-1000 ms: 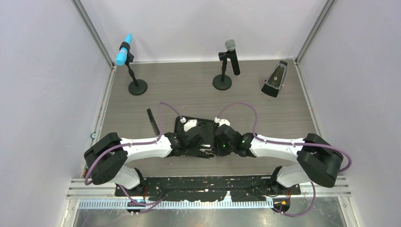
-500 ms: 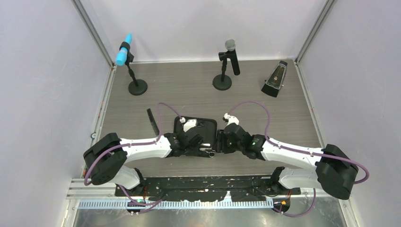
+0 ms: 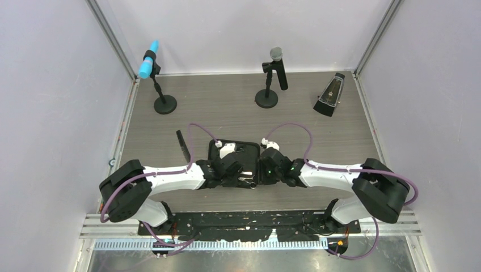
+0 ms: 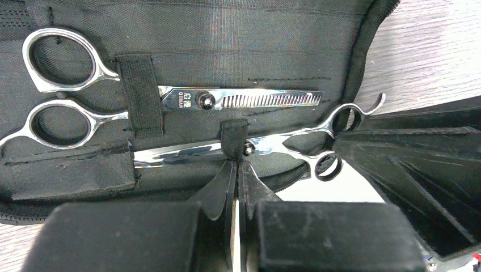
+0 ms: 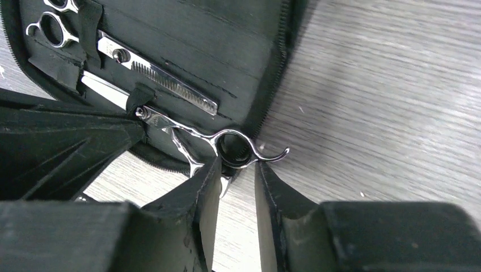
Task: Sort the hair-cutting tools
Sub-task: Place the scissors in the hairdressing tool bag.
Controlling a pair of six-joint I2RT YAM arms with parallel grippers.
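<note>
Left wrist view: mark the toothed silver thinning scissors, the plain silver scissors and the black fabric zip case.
toothed silver thinning scissors [image 4: 261, 102], left wrist view, toothed blade
plain silver scissors [image 4: 248, 149], left wrist view, pivot screw
black fabric zip case [image 4: 227, 34], left wrist view, lining

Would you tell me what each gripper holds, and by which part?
Left gripper: shut, apparently pinching the small black elastic loop. Right gripper: jaws straddle the finger ring of the silver straight-bladed scissors; grip unclear.

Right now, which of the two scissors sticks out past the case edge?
The plain-bladed scissors: their finger rings overhang the zip case's rim. The toothed scissors lie wholly inside.
</note>
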